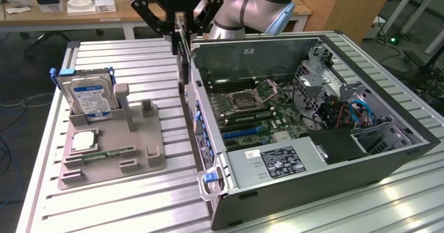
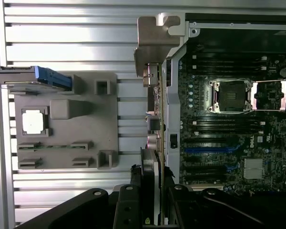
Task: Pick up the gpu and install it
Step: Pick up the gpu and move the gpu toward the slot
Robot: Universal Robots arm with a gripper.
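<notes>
Computer case (image 1: 388, 155) — black tower laid on its side, lid off, its nearest corner at six o'clock in the exterior view. A power supply (image 1: 277, 163) with a white label sits at the near end. The motherboard (image 1: 250, 108) lies beyond it, with an open processor socket (image 1: 258, 91).

Worktop (image 1: 104, 207) — ribbed aluminium, carrying the case and the tray.

Fixture tray (image 1: 139, 155) — grey moulded holder at nine o'clock of the case, just beside it. Contents:
- hard drive (image 1: 89, 98), blue-white label, standing upright at the far end
- processor chip (image 1: 83, 140), lying flat
- memory stick (image 1: 107, 154), narrow and green, standing on its long edge nearer the camera

End effector (image 1: 182, 33) — black, two-fingered, at twelve o'clock in the exterior view, pointing down. It is closed on the gpu (image 1: 184, 61), one finger on each face.

Gpu — held upright and edge-on, hanging at eleven o'clock of the case. It runs along the outside of the case wall that faces the tray, between tray and case. In the wrist view the end effector (image 2: 155, 212) clamps one end of the gpu (image 2: 153, 157). The silver metal bracket (image 2: 155, 43) is at the end away from the fingers (image 2: 128, 205). The card is not seated in any slot.
</notes>
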